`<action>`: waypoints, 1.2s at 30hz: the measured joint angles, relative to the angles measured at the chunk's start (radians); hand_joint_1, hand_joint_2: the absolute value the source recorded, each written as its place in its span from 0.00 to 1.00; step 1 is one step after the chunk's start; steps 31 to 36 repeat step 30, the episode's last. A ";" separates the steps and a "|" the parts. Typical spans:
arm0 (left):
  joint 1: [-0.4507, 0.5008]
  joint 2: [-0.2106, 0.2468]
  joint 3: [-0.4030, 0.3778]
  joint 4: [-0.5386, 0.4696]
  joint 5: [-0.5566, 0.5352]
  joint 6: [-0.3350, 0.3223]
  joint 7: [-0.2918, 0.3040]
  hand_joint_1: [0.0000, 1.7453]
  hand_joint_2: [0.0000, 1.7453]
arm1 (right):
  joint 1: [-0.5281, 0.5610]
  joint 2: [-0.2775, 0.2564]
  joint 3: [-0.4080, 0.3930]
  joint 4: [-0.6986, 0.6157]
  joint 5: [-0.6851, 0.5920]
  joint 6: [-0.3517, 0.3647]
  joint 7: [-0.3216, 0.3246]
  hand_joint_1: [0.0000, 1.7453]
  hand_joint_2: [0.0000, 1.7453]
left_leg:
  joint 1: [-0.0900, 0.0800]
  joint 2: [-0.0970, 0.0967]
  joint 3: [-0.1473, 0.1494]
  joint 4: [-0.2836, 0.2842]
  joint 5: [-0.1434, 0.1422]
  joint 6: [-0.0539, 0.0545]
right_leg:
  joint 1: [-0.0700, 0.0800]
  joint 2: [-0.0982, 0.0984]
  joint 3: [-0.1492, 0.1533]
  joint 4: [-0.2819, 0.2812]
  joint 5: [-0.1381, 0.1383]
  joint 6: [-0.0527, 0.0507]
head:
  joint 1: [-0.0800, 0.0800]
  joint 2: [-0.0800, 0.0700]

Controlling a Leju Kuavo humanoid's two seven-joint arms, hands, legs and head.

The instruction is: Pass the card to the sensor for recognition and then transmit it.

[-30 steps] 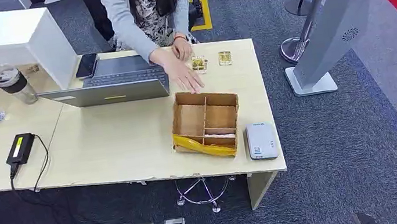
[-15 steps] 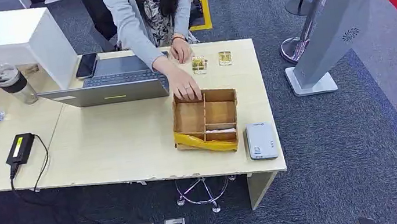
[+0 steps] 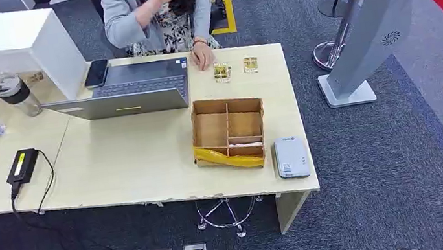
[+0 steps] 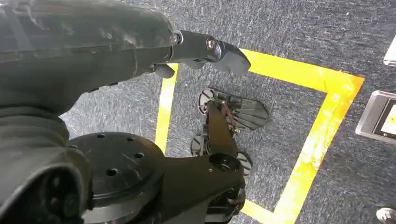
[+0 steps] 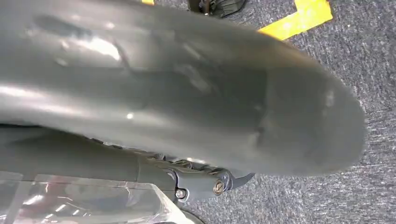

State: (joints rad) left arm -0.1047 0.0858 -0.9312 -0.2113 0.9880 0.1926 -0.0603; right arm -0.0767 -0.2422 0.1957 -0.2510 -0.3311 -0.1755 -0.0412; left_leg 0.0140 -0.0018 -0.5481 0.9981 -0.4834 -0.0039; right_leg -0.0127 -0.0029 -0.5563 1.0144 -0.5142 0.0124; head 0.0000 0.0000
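Head view: a light wooden bench [image 3: 126, 161] spans the left and centre of the frame. Right of centre on it stands an open cardboard box [image 3: 230, 132] with dividers; a white card [image 3: 245, 144] lies in its lower right compartment. Just right of the box lies the grey sensor [image 3: 291, 157], near the bench's lower right corner. Above and to the left of the box sits an open laptop [image 3: 129, 93], and at the upper centre a person [image 3: 157, 10] sits with one hand [image 3: 202, 56] resting on the bench.

Left wrist view: the left hand [image 4: 140, 56] hangs over grey carpet, dark fingers [image 4: 219, 49] extended, holding nothing.

Right wrist view: the right hand [image 5: 187, 93] is a blurred grey mass; I cannot tell how its fingers lie.
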 joint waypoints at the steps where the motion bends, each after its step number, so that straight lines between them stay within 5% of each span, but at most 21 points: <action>1: 0.000 0.000 0.000 0.000 0.000 0.001 0.002 0.00 0.00 | 0.000 0.000 0.003 0.000 0.004 -0.001 0.002 0.00 0.00 | 0.000 0.000 0.000 0.000 0.000 0.000 | 0.000 0.000 0.000 0.000 0.000 0.000 | 0.000 0.000; 23: -0.002 0.000 -0.003 0.008 0.006 0.011 0.005 0.00 0.00 | 0.000 0.000 0.066 0.009 0.071 -0.012 0.008 0.00 0.00 | 0.000 0.000 0.000 0.000 0.000 0.000 | 0.000 0.000 0.000 0.000 0.000 0.000 | 0.000 0.000; 24: -0.002 0.000 -0.003 0.009 0.006 0.011 0.005 1.00 0.00 | 0.000 0.001 0.069 0.009 0.071 -0.015 0.008 0.00 0.00 | 0.000 0.000 0.000 0.000 0.000 0.000 | 0.000 0.000 0.000 0.000 0.000 0.000 | 0.000 0.000; 25: -0.002 0.000 -0.003 0.009 0.006 0.011 0.005 1.00 0.00 | 0.000 0.001 0.072 0.009 0.071 -0.016 0.008 0.00 0.00 | 0.000 0.000 0.000 0.000 0.000 0.000 | 0.000 0.000 0.000 0.000 0.000 0.000 | 0.000 0.000; 26: -0.002 0.000 -0.003 0.010 0.007 0.011 0.005 1.00 0.00 | 0.000 0.001 0.074 0.009 0.072 -0.015 0.008 0.90 0.00 | 0.000 0.000 0.000 0.000 0.000 0.000 | 0.000 0.000 0.000 0.000 0.000 0.000 | 0.000 0.000; 27: -0.002 0.000 -0.003 0.010 0.007 0.009 0.005 1.00 0.00 | 0.000 0.001 0.076 0.009 0.075 -0.015 0.008 1.00 0.00 | 0.000 0.000 0.000 0.000 0.000 0.000 | 0.000 0.000 0.000 0.000 0.000 0.000 | 0.000 0.000; 36: -0.003 0.000 -0.003 0.011 -0.001 0.014 0.005 1.00 0.00 | 0.000 0.003 0.082 0.009 0.083 -0.017 0.008 1.00 0.00 | 0.000 0.000 0.000 0.000 0.000 0.000 | 0.000 0.000 0.000 0.000 0.000 0.000 | 0.000 0.000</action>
